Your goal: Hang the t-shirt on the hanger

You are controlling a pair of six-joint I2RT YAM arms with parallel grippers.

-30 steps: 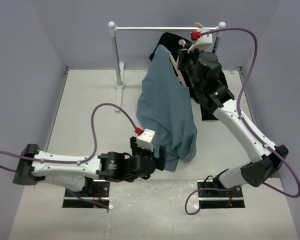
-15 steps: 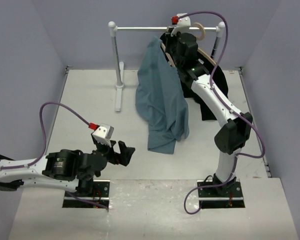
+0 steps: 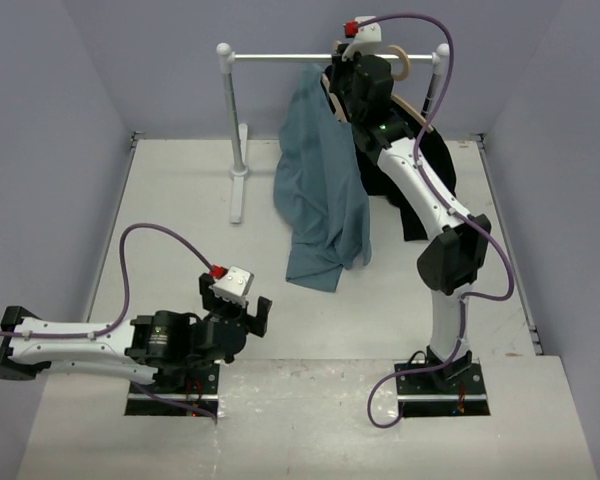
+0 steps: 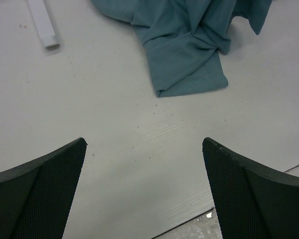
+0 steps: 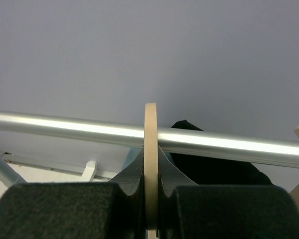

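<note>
Right fingers (image 5: 132, 174) clamped together on the hook of the hanger (image 5: 150, 144), which crosses the rail (image 5: 65, 124). T-shirt (image 3: 325, 190) hangs from the hanger beside the black shirt (image 5: 209, 169), hem resting on the worktop (image 4: 114, 124). Left fingers (image 4: 40, 194) spread wide apart, holding nothing, near the hem.

On my feed the t-shirt (image 3: 325, 200) reads as soft, matt slate-blue cotton with a stitched hem. It is creased where it lies on the table (image 4: 114, 149), whose white top is matt and faintly grained with small specks. The hanger (image 5: 150, 144) looks like pale, smooth wood with a dull finish, the rail (image 5: 65, 127) is polished metal with a bright sheen, and I see finely dimpled matt black pads (image 4: 45, 199) on the left gripper (image 4: 144, 143) and a coarser, felt-like black surface on the right gripper (image 5: 150, 167).
</note>
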